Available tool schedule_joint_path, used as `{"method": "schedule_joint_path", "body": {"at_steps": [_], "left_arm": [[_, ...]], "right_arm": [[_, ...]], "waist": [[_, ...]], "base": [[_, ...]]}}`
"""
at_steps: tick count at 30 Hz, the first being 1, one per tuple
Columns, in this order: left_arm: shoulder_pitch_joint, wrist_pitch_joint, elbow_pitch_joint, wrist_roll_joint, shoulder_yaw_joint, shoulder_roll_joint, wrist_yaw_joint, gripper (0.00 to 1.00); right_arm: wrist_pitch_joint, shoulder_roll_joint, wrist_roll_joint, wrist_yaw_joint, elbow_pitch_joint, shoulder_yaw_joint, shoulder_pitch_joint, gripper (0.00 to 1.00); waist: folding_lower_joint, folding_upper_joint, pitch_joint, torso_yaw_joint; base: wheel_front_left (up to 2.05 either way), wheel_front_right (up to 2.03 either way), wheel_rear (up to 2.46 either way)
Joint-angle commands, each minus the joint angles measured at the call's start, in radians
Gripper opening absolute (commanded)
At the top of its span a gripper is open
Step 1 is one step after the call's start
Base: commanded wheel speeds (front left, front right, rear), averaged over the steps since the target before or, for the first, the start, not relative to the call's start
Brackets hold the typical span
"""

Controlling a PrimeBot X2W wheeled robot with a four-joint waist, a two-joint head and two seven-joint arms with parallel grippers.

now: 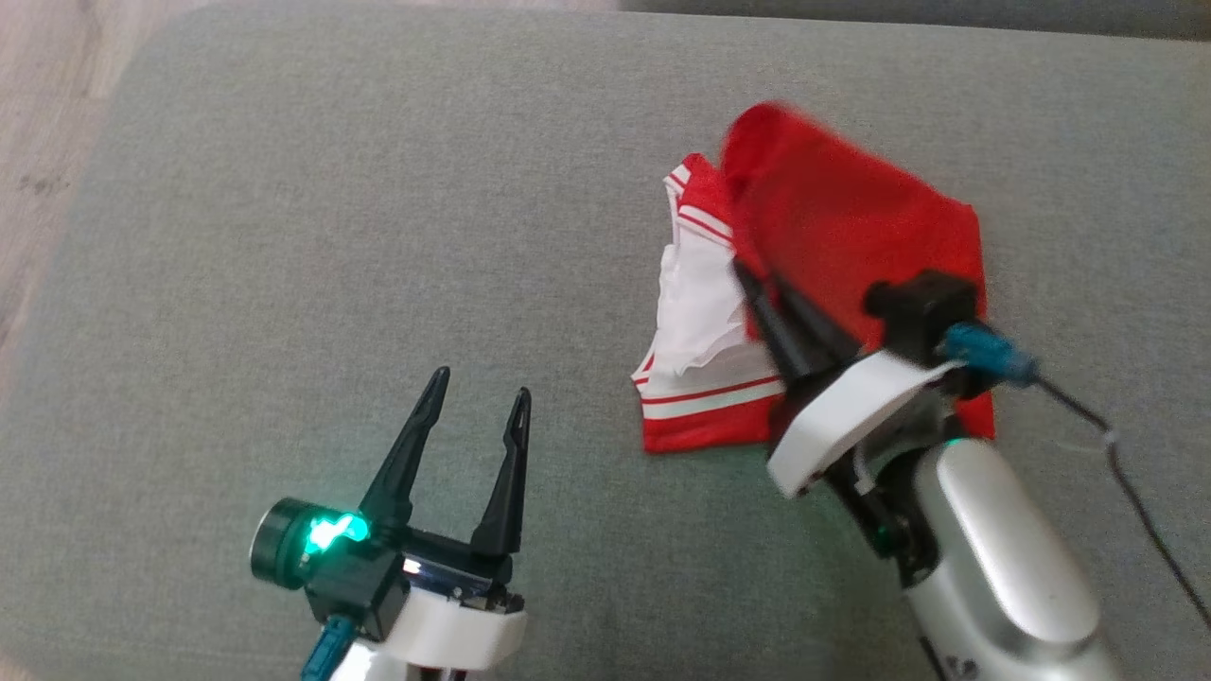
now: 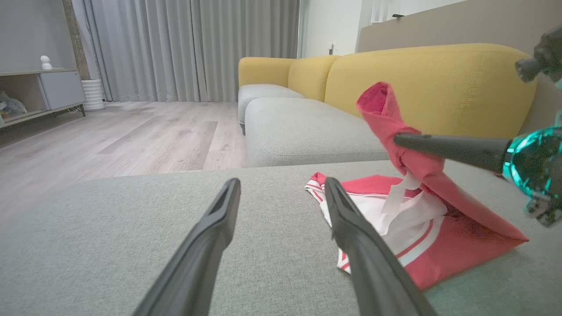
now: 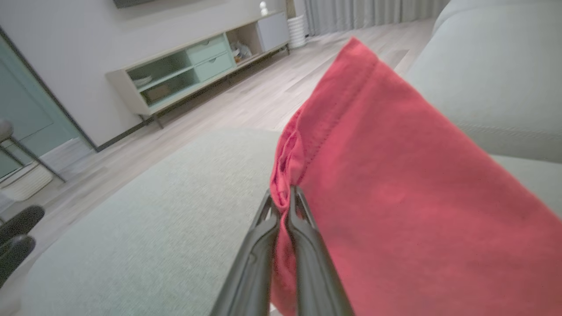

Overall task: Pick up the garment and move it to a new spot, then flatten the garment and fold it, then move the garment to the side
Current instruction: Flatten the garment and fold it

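The garment [image 1: 833,236] is red with white panels and red stripes, lying on the grey cushion [image 1: 378,236] at the right. My right gripper [image 1: 747,274] is shut on a red edge of the garment [image 3: 395,184], pinching it between the fingertips [image 3: 281,197] and holding that flap raised above the rest. From the left wrist, the lifted flap [image 2: 386,118] stands up off the cushion with the right gripper [image 2: 397,139] clamped on it. My left gripper [image 1: 478,388] is open and empty, low at the left of the garment; its fingers [image 2: 219,219] point toward the cloth.
The grey cushion [image 2: 109,245] stretches wide to the left. A yellow sofa back [image 2: 439,74] rises behind it. Wooden floor [image 2: 131,136] and a low cabinet [image 3: 193,70] lie beyond. A dark cable [image 1: 1135,473] trails from the right wrist.
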Motion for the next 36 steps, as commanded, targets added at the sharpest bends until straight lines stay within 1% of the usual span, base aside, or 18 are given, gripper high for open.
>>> {"method": "schedule_joint_path", "body": {"at_steps": [1, 6, 9, 15, 18, 19, 21, 23, 25, 27, 32, 36], "left_arm": [[-0.025, -0.005, -0.027, 0.006, 0.029, -0.007, 0.000, 1.00], [-0.023, -0.005, -0.025, 0.004, 0.039, -0.011, 0.009, 1.00], [-0.022, -0.005, -0.027, 0.005, 0.048, -0.012, 0.014, 1.00], [-0.004, -0.005, -0.032, -0.006, 0.087, -0.013, 0.031, 1.00], [0.022, -0.005, -0.034, -0.031, 0.119, -0.014, 0.051, 1.00], [0.022, -0.005, -0.034, -0.031, 0.119, -0.014, 0.051, 1.00], [0.039, -0.005, -0.034, -0.050, 0.139, -0.014, 0.064, 1.00], [0.058, -0.005, -0.037, -0.069, 0.155, -0.014, 0.077, 1.00], [0.074, -0.005, -0.048, -0.098, 0.164, -0.014, 0.080, 1.00], [0.091, -0.005, -0.058, -0.104, 0.173, -0.014, 0.083, 1.00], [0.159, -0.005, -0.073, -0.077, 0.212, -0.015, 0.085, 1.00], [0.213, -0.005, -0.078, -0.043, 0.228, -0.015, 0.085, 1.00]], "right_arm": [[-0.016, 0.021, 0.012, -0.001, -0.028, 0.025, -0.022, 1.00], [-0.172, 0.024, 0.117, -0.001, -0.025, 0.030, -0.026, 1.00], [-0.242, 0.024, 0.119, -0.001, -0.018, -0.008, -0.040, 1.00], [-0.356, 0.021, 0.108, -0.001, -0.017, -0.146, -0.006, 1.00], [-0.398, -0.009, 0.108, -0.001, -0.021, -0.196, 0.044, 1.00], [-0.398, -0.009, 0.108, -0.001, -0.021, -0.196, 0.044, 1.00], [-0.418, -0.036, 0.105, -0.001, -0.025, -0.213, 0.079, 1.00], [-0.427, -0.062, 0.083, -0.001, -0.014, -0.230, 0.121, 1.00], [-0.429, -0.071, 0.059, -0.001, -0.001, -0.248, 0.167, 1.00], [-0.430, -0.087, -0.005, -0.001, 0.007, -0.244, 0.221, 1.00], [-0.430, -0.070, -0.142, -0.001, 0.029, -0.233, 0.348, 1.00], [-0.430, -0.039, -0.185, -0.001, 0.041, -0.236, 0.408, 1.00]], "waist": [[-0.0001, 0.0000, 0.003, 0.004], [-0.0001, 0.0000, 0.000, -0.004], [-0.0001, 0.0000, -0.011, -0.025], [-0.0001, 0.0000, -0.059, -0.073], [-0.0001, 0.0000, -0.092, -0.095], [-0.0001, 0.0000, -0.092, -0.095], [-0.0001, 0.0000, -0.111, -0.107], [-0.0001, 0.0000, -0.128, -0.117], [-0.0001, 0.0000, -0.147, -0.122], [-0.0001, 0.0000, -0.169, -0.125], [-0.0001, 0.0000, -0.229, -0.136], [-0.0001, 0.0000, -0.257, -0.146]], "base": [[0.00, 0.00, 0.00], [0.00, 0.00, 0.00], [0.00, 0.00, 0.00], [0.00, 0.00, 0.00], [0.00, 0.00, 0.00], [0.00, 0.00, 0.00], [0.00, 0.00, 0.00], [0.00, 0.00, 0.00], [0.00, 0.00, 0.00], [0.00, 0.00, 0.00], [0.00, 0.00, 0.00], [0.00, 0.00, 0.00]]}}
